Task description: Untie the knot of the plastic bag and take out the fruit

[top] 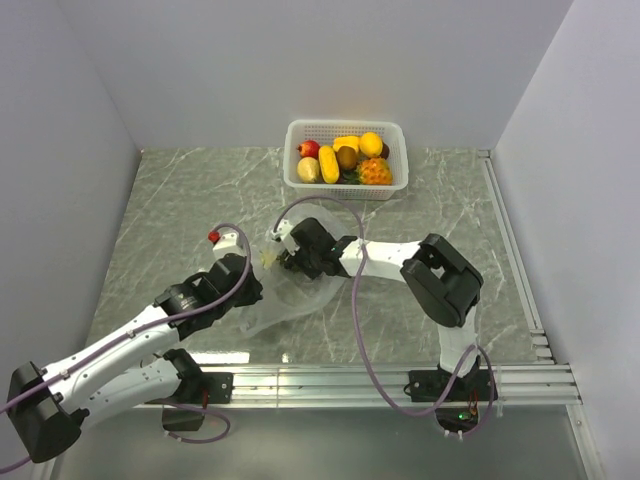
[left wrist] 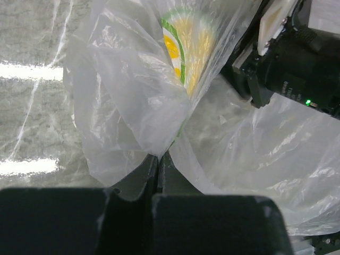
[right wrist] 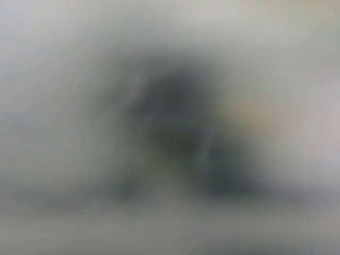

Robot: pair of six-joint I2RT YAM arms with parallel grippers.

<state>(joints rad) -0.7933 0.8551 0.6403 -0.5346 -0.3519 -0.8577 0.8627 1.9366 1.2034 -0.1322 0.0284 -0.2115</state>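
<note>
Table: grey marbled top (top: 180,200), with 2 arms coming in from the near edge.
Plastic bag: clear and crumpled (top: 290,300), lying near the middle of the table, closer to the near edge than the far edge, between the 2 grippers.
Left gripper: (left wrist: 159,159) fingers pressed tight together, pinching a fold of the plastic bag between their tips.
Right gripper: (top: 285,250) at the middle of the plastic bag, against the plastic. Its own camera view is only blur, so I cannot tell whether it has hold of anything.
Basket: white (top: 345,124), at the middle of the far edge, almost touching the plastic bag.
Fruit: (top: 347,157) heaped in the basket, including a red piece, a banana, a brown kiwi, an orange knobbly piece and round yellow ones.
Yellow shape: round with a green rim (left wrist: 186,48), seen through the plastic. I cannot tell whether it is fruit or print.
</note>
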